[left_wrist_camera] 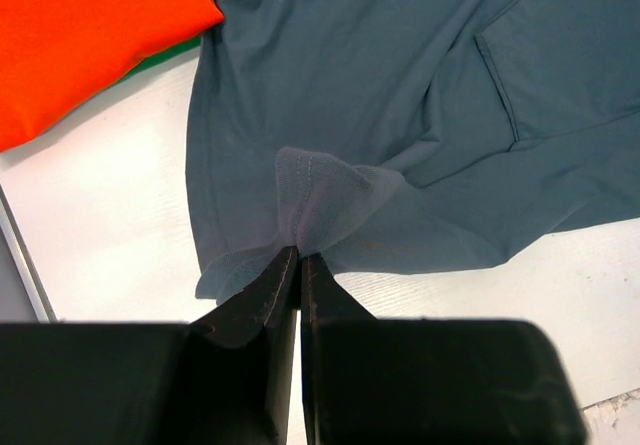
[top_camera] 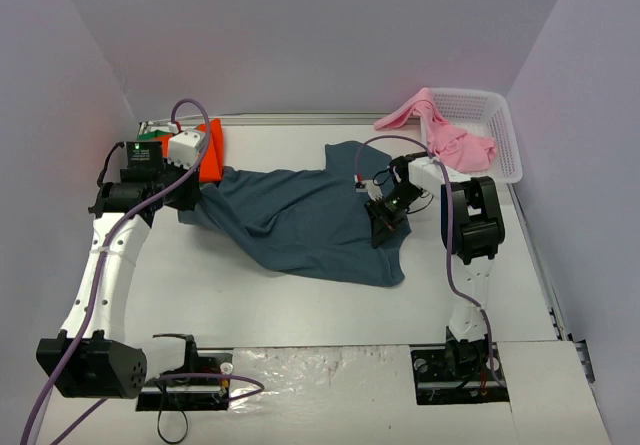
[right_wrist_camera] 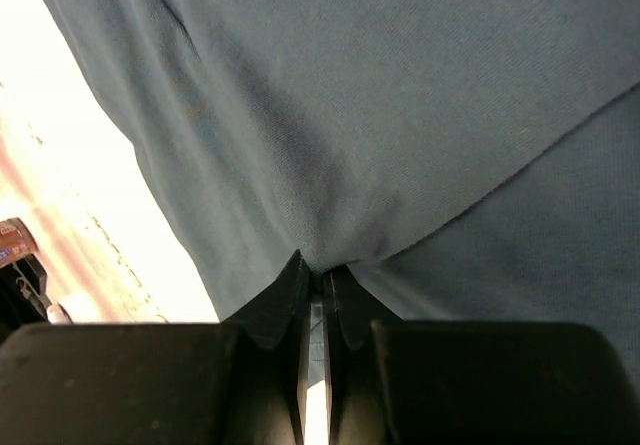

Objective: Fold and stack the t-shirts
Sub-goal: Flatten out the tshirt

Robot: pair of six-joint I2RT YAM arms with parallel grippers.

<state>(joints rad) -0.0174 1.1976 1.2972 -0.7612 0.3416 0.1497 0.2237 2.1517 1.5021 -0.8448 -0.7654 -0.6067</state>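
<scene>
Your left gripper (left_wrist_camera: 298,257) is clamped shut on a pinch of the blue shirt (left_wrist_camera: 380,85) near its edge, and the cloth puckers up just ahead of the fingertips. Your right gripper (right_wrist_camera: 315,277) is closed too, biting a fold of the same shirt.

From above, you see the blue shirt spread and rumpled across the middle of the table (top_camera: 290,310). The left gripper holds its left end and the right gripper holds its right part.

The orange shirt (top_camera: 211,152) lies folded at the far left, touching the blue shirt's corner. A green shirt (left_wrist_camera: 165,57) sits under it, with only a strip showing.

The pink shirt (top_camera: 445,133) drapes over the left rim of the basket (top_camera: 497,115) in the far right corner. Part of it lies inside and part trails out onto the table.
</scene>
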